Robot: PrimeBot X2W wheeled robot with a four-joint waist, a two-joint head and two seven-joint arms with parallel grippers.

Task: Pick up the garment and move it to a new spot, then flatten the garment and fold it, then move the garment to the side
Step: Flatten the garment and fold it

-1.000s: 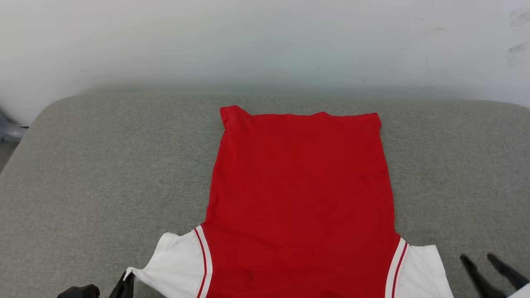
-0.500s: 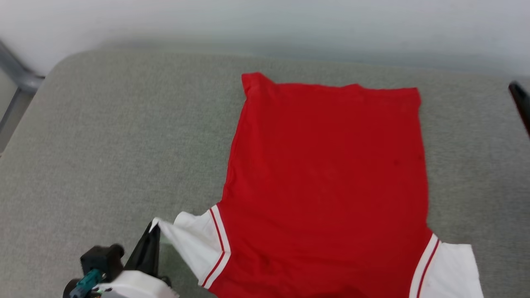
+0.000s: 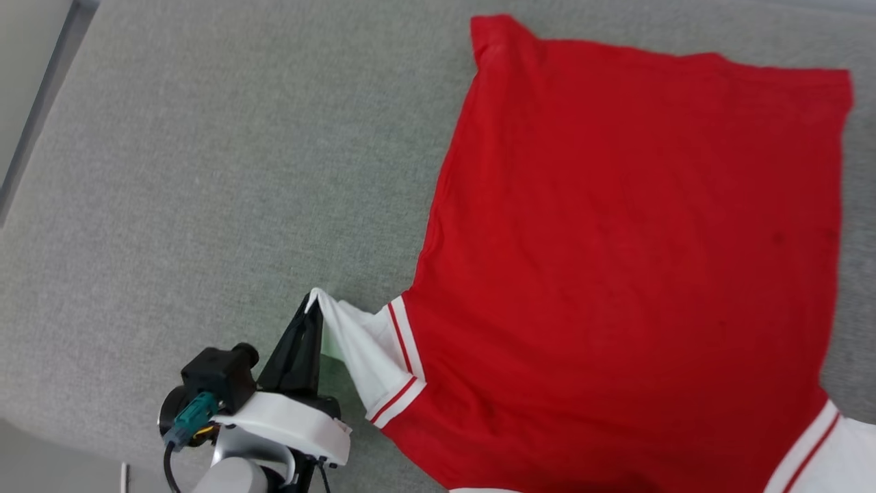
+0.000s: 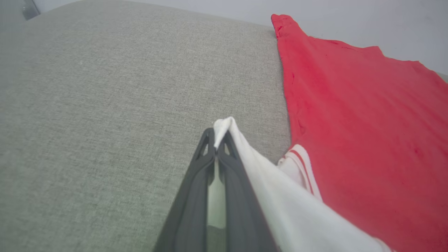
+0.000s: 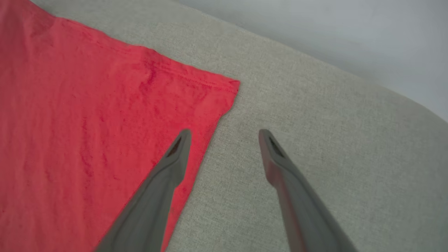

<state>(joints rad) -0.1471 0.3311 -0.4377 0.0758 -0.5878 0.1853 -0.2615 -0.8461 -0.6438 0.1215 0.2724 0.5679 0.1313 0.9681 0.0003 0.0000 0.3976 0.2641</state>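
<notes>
As the left claw (image 3: 313, 308) is closed on the tip of the white sleeve (image 3: 359, 346), the garment (image 3: 616, 239) lies from it toward 2 o'clock, flat on the grey cushion (image 3: 205, 171), long axis nearly 6 to 12 o'clock. I judge the sleeve must fold that way. Farther, the right wrist view adds the right claw (image 5: 224, 134), wide open, astride the side edge near the hem corner (image 5: 232, 85).

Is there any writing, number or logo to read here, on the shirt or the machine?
None readable.
The jersey lies plain red side up, without letters or numbers.
The white sleeve pinched in the left tool is blank.
The grey cushion bears no label.
</notes>
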